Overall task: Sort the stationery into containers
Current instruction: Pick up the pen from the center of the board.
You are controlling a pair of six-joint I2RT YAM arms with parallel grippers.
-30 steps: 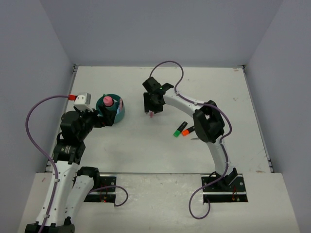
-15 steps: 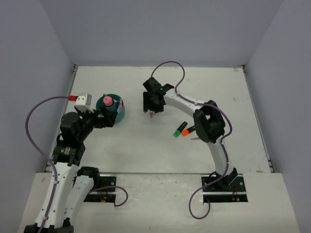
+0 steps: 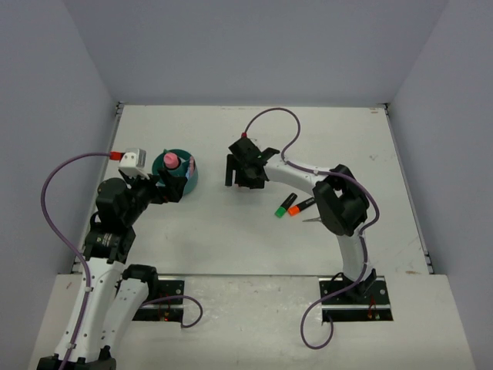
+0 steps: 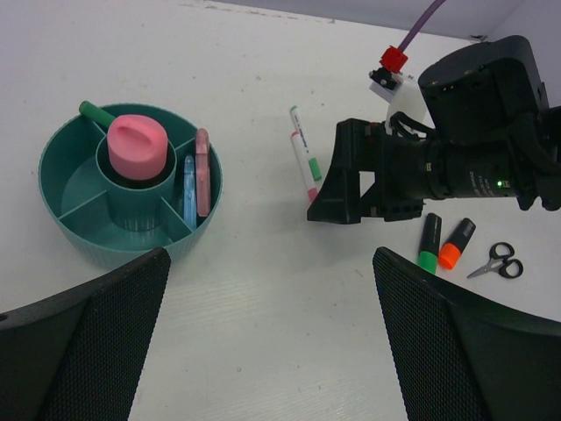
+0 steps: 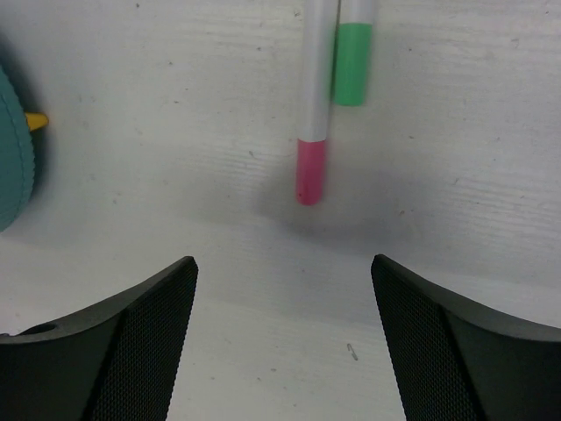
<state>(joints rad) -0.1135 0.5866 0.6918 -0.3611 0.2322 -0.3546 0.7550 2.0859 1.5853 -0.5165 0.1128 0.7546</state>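
The teal organiser (image 3: pixel 187 179) (image 4: pixel 61 224) holds a pink stubby tube (image 4: pixel 138 145) in its middle cup, a pink clip (image 4: pixel 202 171), a blue clip (image 4: pixel 189 191) and a green-capped item (image 4: pixel 92 110). Two thin white pens (image 4: pixel 302 158) lie side by side on the table, one pink-tipped (image 5: pixel 313 132), one green-banded (image 5: pixel 353 53). My right gripper (image 3: pixel 240 173) (image 5: pixel 280 263) is open just short of their tips, with nothing between its fingers. My left gripper (image 4: pixel 272 254) (image 3: pixel 171 186) is open and empty, near the organiser.
A green highlighter (image 3: pixel 285 206) (image 4: pixel 429 244), an orange highlighter (image 3: pixel 300 206) (image 4: pixel 456 244) and small black-handled scissors (image 4: pixel 496 260) lie on the table right of the pens. The right arm (image 4: pixel 473 158) stretches over them. Walls ring the table.
My right gripper's jaws have spread wider and its wrist has tilted and shifted slightly. The pink tip seen under it before is now hidden from above. The left arm has not moved.
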